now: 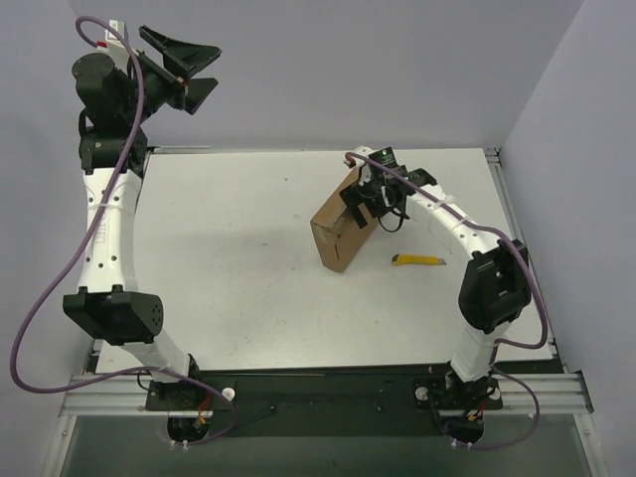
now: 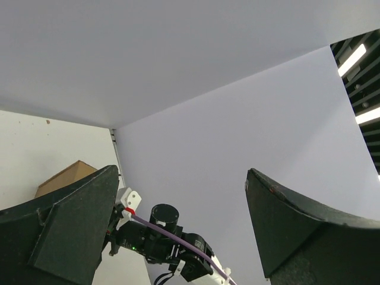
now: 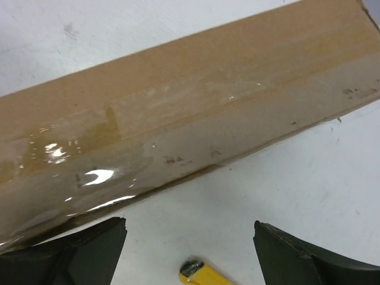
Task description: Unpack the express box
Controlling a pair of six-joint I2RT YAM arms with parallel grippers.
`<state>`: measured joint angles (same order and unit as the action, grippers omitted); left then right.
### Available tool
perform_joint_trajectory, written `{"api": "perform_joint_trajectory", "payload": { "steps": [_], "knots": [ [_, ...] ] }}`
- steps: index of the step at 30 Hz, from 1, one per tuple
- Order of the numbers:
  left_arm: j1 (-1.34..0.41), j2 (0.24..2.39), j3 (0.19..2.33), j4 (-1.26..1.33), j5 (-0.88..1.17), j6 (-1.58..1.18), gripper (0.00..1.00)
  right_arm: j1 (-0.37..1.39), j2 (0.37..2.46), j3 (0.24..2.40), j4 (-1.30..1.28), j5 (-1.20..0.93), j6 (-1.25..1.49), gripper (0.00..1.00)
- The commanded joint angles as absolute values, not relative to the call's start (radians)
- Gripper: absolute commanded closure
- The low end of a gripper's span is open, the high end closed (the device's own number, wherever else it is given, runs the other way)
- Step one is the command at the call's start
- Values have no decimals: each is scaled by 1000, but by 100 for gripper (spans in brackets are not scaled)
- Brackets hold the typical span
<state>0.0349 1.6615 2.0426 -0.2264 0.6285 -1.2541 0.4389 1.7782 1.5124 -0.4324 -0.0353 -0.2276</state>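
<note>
The express box is a brown cardboard box right of the table's middle, closed, with clear tape along its side. My right gripper hovers at the box's right edge. In the right wrist view the right gripper is open, its fingers apart over bare table just beside the box, holding nothing. My left gripper is raised high at the far left, well away from the box. Its jaws are open and empty, and a corner of the box shows past one finger.
A yellow utility knife lies on the table just right of the box; its tip shows between my right fingers. Grey walls enclose the white table at the back and sides.
</note>
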Motion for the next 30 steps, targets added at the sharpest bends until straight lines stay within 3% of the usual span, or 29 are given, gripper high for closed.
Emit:
{"api": "perform_joint_trajectory", "payload": {
  "steps": [1,6,8,11,15,18,24,30],
  "knots": [
    [44,1637,2062,-244,603,-1266,3,483,1816,1607,-399,-55,-210,8],
    [43,1611,2001,-149,626,-1163,3,495,1850,1626,-370,-45,-198,8],
    [22,1594,1872,-136,609,-1126,3,499,1855,1635,-357,-3,-154,7],
    [8,1589,1661,-75,676,-766,3,495,1821,1638,-304,78,-152,6],
    [-64,1641,1562,-420,540,-365,3,469,1801,1673,-293,92,-135,5],
    [-109,1676,1523,-489,524,-215,3,410,1812,1727,-308,68,-54,5],
    [-169,1926,1688,-575,568,-71,3,310,1948,1804,-307,-24,-3,3],
    [-181,2171,1922,-549,278,-34,3,287,2115,1876,-219,57,-75,9]
  ]
}}
